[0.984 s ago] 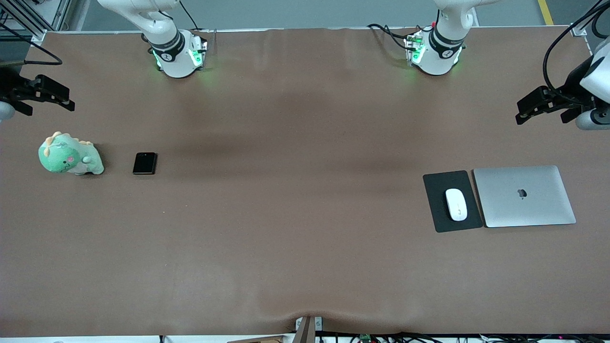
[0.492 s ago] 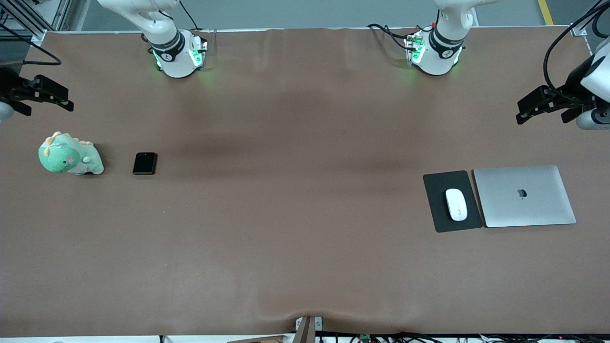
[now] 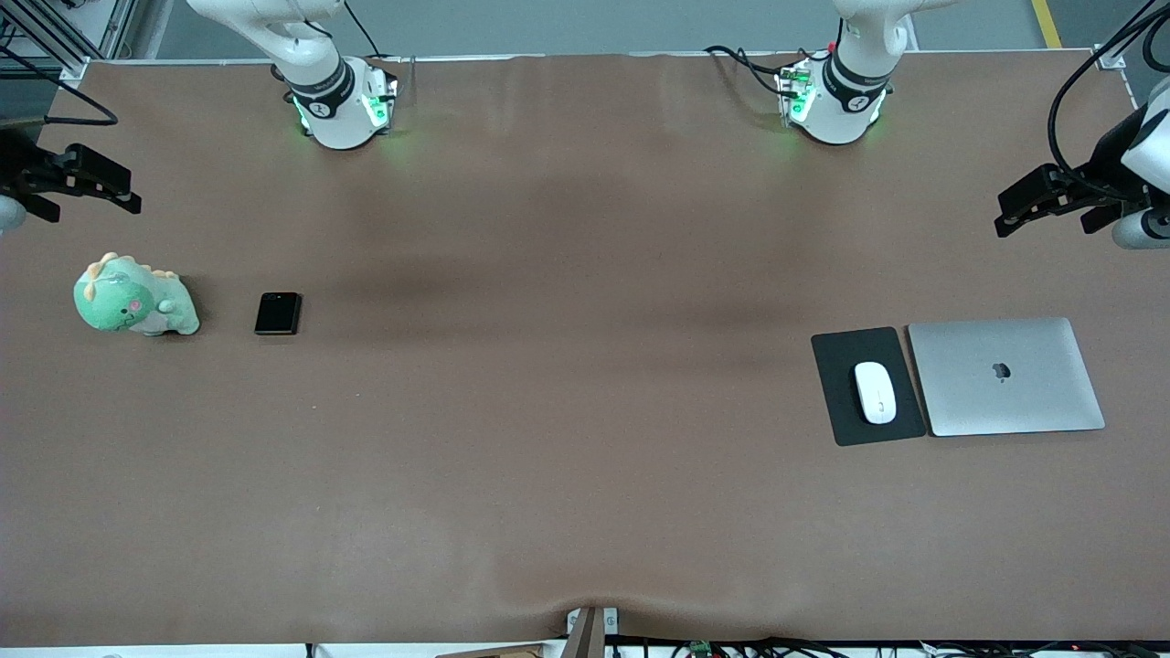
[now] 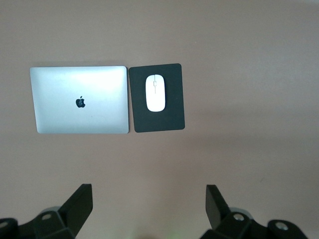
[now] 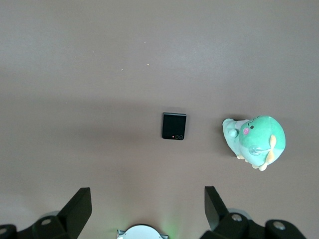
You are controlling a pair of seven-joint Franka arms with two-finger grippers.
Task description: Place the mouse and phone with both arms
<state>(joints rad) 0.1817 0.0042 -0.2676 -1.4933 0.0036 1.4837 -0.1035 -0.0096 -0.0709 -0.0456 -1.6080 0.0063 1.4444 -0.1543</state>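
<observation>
The white mouse [image 3: 875, 392] lies on a dark mouse pad [image 3: 836, 388] toward the left arm's end of the table. It also shows in the left wrist view [image 4: 155, 92]. The black folded phone [image 3: 278, 313] lies flat toward the right arm's end and shows in the right wrist view [image 5: 174, 126]. My left gripper [image 3: 1047, 212] hangs high over the table's edge at its own end, open and empty [image 4: 148, 199]. My right gripper [image 3: 87, 194] hangs high over its own end, open and empty [image 5: 147, 199].
A closed silver laptop [image 3: 1005, 376] lies beside the mouse pad, toward the table's end. A green plush dinosaur [image 3: 134, 297] sits beside the phone, toward the table's end. The brown table cover [image 3: 567, 366] spans the middle.
My left gripper has drifted slightly outward toward its end of the table. The right gripper, mouse and phone have not visibly moved.
</observation>
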